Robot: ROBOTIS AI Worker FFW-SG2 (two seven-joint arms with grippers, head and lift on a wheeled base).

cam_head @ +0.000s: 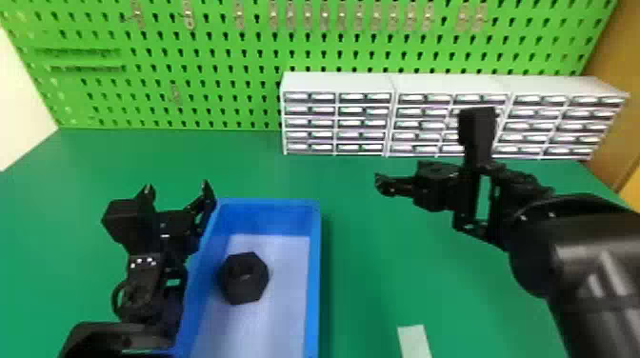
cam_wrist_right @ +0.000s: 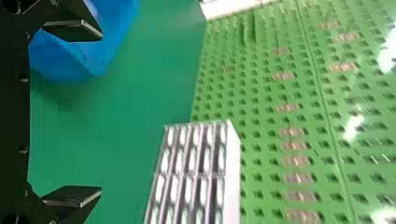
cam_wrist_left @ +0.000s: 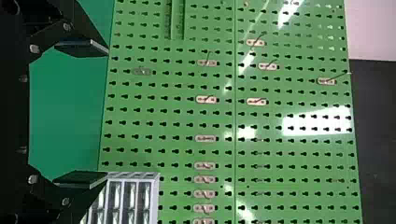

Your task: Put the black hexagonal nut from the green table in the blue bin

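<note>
A black hexagonal nut (cam_head: 244, 285) rests on the pale floor of a blue bin (cam_head: 313, 285), to the right of the left gripper's (cam_head: 177, 186) jaws and nearer the robot than their tips. The jaws stand spread beside the bin's left wall, their two tips well apart and nothing pinched between them. In the left wrist view, the left gripper (cam_wrist_left: 88, 113) shows the same wide gap, with green table and pegboard beyond the tips.

Across the green table (cam_head: 362, 285), on the far side of the bin from those jaws, the right gripper (cam_head: 380, 183) hangs over the surface, pointing inward. Its jaws, too, are spread and empty, as the right wrist view of the right gripper (cam_wrist_right: 93, 112) confirms; there, a corner of the bin appears past one of the fingers (cam_wrist_right: 77, 30). The nut lies between the two pairs of jaws, closer to the left pair and clear of both.

Beyond the right jaws, a row of white drawer units (cam_head: 338, 83) lines the back of the table. A green pegboard (cam_head: 228, 88) fitted with metal hooks (cam_head: 189, 16) rises beyond both pairs. A pale strip (cam_head: 414, 340) lies nearer the robot than the right jaws.
</note>
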